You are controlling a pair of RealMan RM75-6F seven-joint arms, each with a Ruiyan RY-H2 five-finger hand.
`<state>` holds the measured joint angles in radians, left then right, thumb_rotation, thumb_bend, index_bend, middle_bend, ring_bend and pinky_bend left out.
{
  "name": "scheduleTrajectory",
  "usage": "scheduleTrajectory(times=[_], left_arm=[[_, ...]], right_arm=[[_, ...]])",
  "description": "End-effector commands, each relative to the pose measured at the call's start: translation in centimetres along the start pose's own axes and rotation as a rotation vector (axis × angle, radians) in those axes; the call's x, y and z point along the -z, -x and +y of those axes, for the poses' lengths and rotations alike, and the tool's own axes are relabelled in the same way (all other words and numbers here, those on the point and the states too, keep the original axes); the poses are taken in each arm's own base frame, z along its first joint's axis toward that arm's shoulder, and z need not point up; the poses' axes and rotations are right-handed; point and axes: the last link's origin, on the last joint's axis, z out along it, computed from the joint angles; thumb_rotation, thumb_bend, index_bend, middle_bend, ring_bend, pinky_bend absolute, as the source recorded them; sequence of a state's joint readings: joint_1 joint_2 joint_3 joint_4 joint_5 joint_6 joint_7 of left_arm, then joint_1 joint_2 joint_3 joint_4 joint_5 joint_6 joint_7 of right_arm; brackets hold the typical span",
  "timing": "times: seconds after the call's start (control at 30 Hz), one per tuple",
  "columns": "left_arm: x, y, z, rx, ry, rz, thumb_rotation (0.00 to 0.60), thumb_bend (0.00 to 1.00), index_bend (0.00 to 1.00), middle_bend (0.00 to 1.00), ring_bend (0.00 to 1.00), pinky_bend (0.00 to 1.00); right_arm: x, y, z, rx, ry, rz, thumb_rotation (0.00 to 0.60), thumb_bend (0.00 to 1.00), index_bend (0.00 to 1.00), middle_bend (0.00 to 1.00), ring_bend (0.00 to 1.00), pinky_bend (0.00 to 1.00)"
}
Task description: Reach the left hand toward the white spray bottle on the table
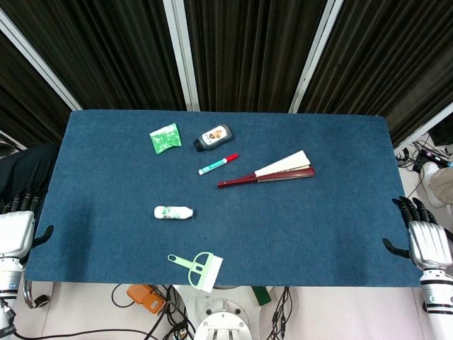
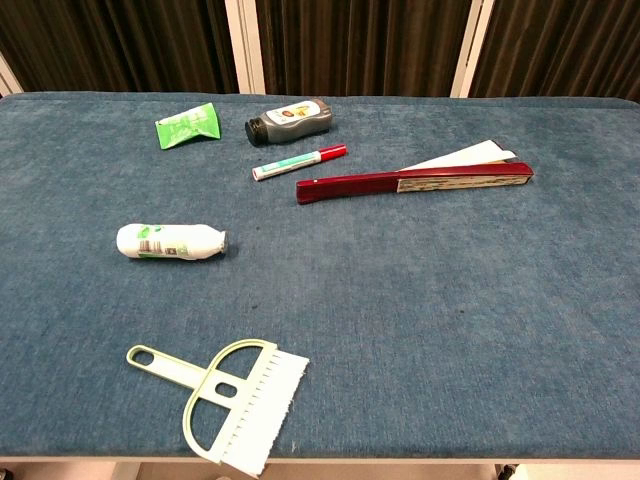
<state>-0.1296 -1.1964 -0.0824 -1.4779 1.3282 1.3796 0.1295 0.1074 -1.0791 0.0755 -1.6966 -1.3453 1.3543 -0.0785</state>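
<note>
The white spray bottle (image 2: 170, 241) lay on its side on the blue counter (image 1: 318, 219), with a green label on it whose words were too small to read. Nothing touched it. The left hand (image 1: 15, 228) was well apart from the bottle, off past the counter's left edge, holding nothing, with its dark fingers pointing up and a little apart. So the reach looked like it had not begun, and the whole way across to the bottle was left to go. The right hand (image 1: 427, 241) was even further from the bottle, past the right edge, also holding nothing. Near the bottle, closer to the robot, lay a pale green hand brush. Beyond the bottle lay a green packet (image 2: 187, 127), a dark bottle (image 2: 290, 119), a red-capped marker (image 2: 299, 161) and a red folding fan (image 2: 420, 178). Their writing could not be read either.
</note>
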Motion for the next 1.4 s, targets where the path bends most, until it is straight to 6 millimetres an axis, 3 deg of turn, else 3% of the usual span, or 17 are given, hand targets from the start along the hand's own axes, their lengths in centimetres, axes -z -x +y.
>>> scheduleTrajectory(times=[0.03,0.57,0.73,1.0,1.4], left_arm=[[0.0,0.1,0.0,-0.002,-0.001,-0.003,0.6,0.27,0.12,0.06,0.05,0.23],[0.3,0.5,0.8,0.034,0.002,-0.013,0.6,0.27,0.12,0.06,0.05,0.23],[0.6,2.4,4.5,0.073,0.109,-0.094,0.6,0.27,0.12,0.06,0.05,0.23],[-1.0,5.1,11.6,0.142,0.294,-0.193,0.6,0.26,0.12,0.06,0.05,0.23],[-3.2,6.3,18.1,0.177,0.406,-0.253,0.6,0.26,0.12,0.08,0.05,0.23]], right_arm=[[0.0,0.0,0.0,0.0,0.001,0.0,0.6,0.34,0.18,0.16,0.1,0.21],[0.0,0.0,-0.1,0.0,-0.001,0.001,0.6,0.34,0.18,0.16,0.1,0.21],[0.0,0.0,0.0,-0.005,0.004,-0.001,0.6,0.34,0.18,0.16,0.1,0.21],[-0.1,0.1,0.0,-0.007,0.003,-0.012,0.6,0.34,0.18,0.16,0.1,0.21],[-0.1,0.1,0.0,-0.006,0.002,-0.02,0.6,0.34,0.18,0.16,0.1,0.21]])
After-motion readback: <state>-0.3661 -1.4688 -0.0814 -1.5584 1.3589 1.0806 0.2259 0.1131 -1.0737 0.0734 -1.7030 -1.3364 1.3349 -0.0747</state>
